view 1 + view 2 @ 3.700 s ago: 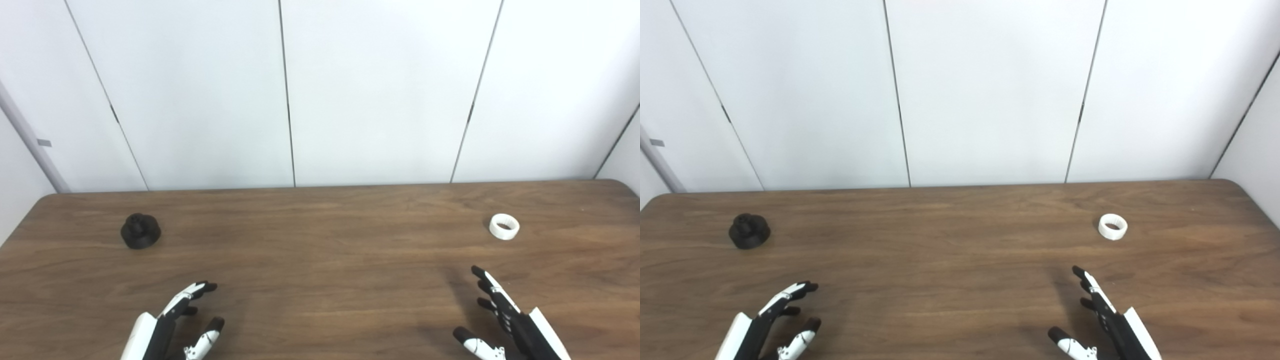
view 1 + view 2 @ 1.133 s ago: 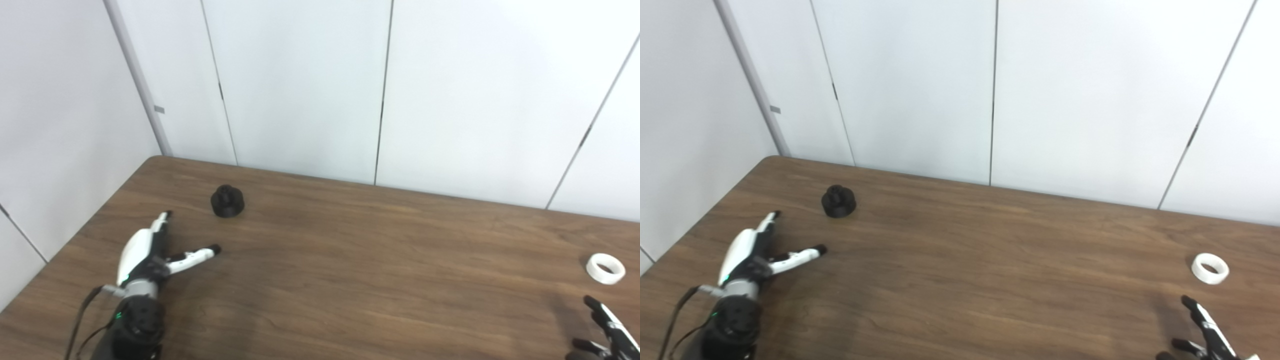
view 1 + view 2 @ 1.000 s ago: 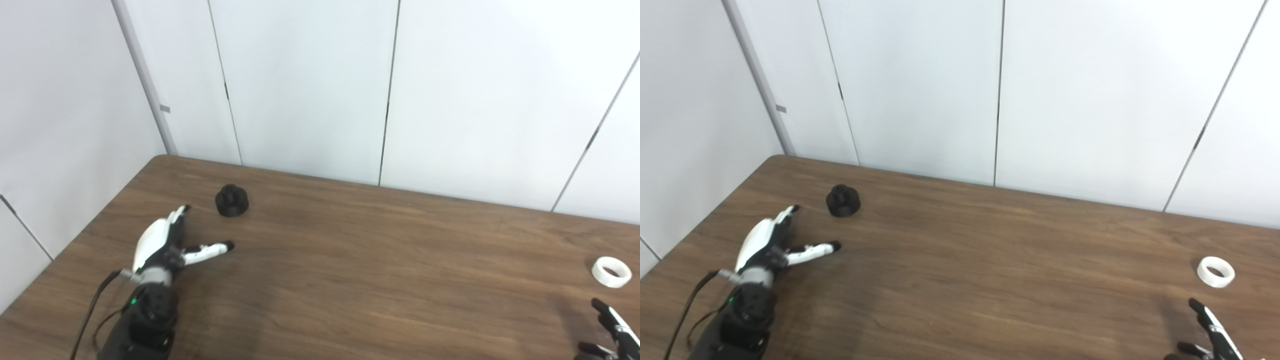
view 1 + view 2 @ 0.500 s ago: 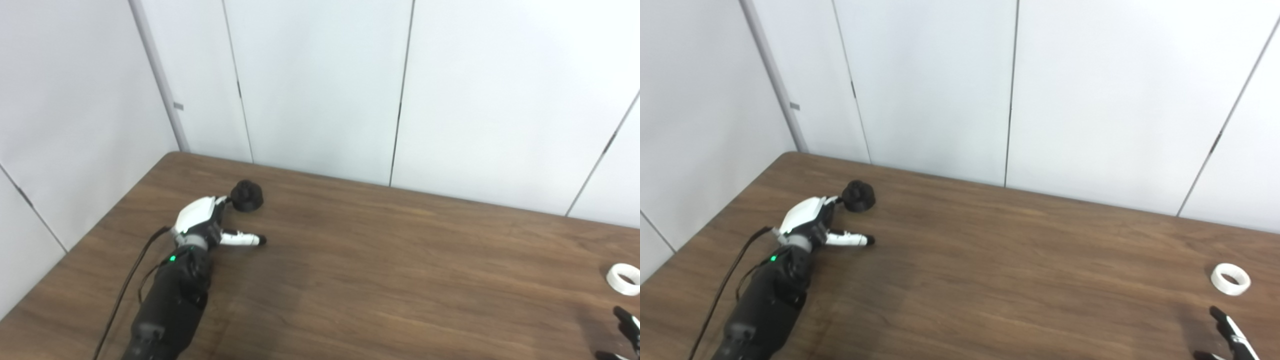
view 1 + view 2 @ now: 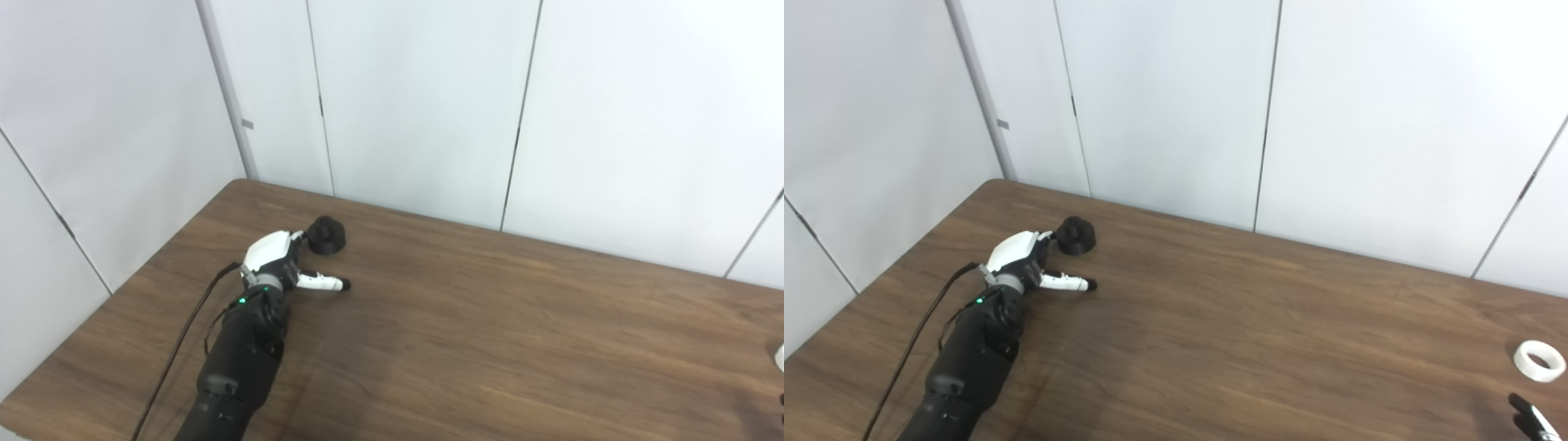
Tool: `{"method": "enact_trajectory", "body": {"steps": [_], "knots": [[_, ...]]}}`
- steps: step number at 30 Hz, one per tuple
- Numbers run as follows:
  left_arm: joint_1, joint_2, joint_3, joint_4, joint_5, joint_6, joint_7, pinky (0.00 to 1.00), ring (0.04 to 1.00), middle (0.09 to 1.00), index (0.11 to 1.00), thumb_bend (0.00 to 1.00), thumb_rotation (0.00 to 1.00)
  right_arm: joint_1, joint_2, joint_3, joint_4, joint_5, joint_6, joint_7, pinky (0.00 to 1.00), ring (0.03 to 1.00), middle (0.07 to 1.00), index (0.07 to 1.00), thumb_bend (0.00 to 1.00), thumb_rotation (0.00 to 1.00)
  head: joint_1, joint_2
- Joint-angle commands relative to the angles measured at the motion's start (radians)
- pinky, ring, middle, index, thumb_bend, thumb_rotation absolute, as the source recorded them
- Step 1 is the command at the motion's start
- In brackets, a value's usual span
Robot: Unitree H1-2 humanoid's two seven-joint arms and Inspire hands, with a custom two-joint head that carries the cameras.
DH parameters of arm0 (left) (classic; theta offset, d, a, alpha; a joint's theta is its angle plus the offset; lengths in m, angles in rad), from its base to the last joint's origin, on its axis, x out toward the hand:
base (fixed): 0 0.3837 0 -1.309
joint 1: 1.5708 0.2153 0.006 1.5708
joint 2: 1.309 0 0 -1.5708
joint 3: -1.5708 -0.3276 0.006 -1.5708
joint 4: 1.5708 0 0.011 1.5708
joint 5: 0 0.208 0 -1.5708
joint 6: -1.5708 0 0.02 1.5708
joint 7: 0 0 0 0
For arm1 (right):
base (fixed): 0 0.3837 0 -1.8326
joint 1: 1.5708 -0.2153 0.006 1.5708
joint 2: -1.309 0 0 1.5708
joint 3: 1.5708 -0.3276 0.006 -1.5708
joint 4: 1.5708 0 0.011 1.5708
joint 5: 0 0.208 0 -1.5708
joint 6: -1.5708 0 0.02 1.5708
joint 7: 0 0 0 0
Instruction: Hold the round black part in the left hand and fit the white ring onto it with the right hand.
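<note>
Left robot hand [image 5: 274, 260], fingers spread and holding nothing, reaches the black part [image 5: 326, 235] at the table's [image 5: 490, 318] far left. White ring [image 5: 1539, 361] lies far right; right robot hand [image 5: 1531, 419] barely visible, state unclear.

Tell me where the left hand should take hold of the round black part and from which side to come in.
Grip the round black part by its wide lower rim, coming from its near-left side, where the left hand already sits with its thumb spread to the right. The part stands upright on the table with a narrower knob on top; that knob probably has to stay free for the white ring.
</note>
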Motion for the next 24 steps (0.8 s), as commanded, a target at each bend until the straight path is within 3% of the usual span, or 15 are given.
{"method": "enact_trajectory", "body": {"steps": [1,6,12,18,24], "knots": [[-0.023,0.009,0.011,0.012,0.000,0.006,-0.006,1.00,1.000,1.000,0.960,1.00,0.41,-0.004,-0.033,-0.021,0.014,-0.016,-0.001,-0.015,0.88,0.953,0.971,0.927,0.65,0.75,-0.001,0.001],[-0.045,0.016,0.011,0.054,0.001,0.006,0.000,1.00,1.000,1.000,0.958,1.00,0.38,-0.005,-0.036,-0.025,0.021,-0.014,0.001,-0.012,0.88,0.954,0.971,0.927,0.66,0.75,0.012,-0.003],[-0.089,0.038,-0.011,0.155,-0.008,0.006,-0.011,1.00,1.000,1.000,0.877,1.00,0.31,-0.006,-0.042,-0.030,0.034,-0.006,-0.013,-0.008,0.88,0.959,0.971,0.930,0.60,0.72,0.025,-0.008],[-0.134,0.065,-0.026,0.269,-0.077,0.005,-0.020,1.00,1.000,1.000,0.902,1.00,0.38,-0.001,-0.053,-0.037,0.042,0.006,-0.019,-0.001,0.92,0.974,0.980,0.934,0.64,0.73,0.031,-0.011],[-0.176,0.092,-0.062,0.366,-0.184,-0.004,0.097,1.00,1.000,1.000,0.842,1.00,0.39,0.011,-0.067,-0.040,0.039,0.011,-0.021,-0.004,0.88,0.955,0.969,0.926,0.69,0.75,0.035,-0.003]]}}
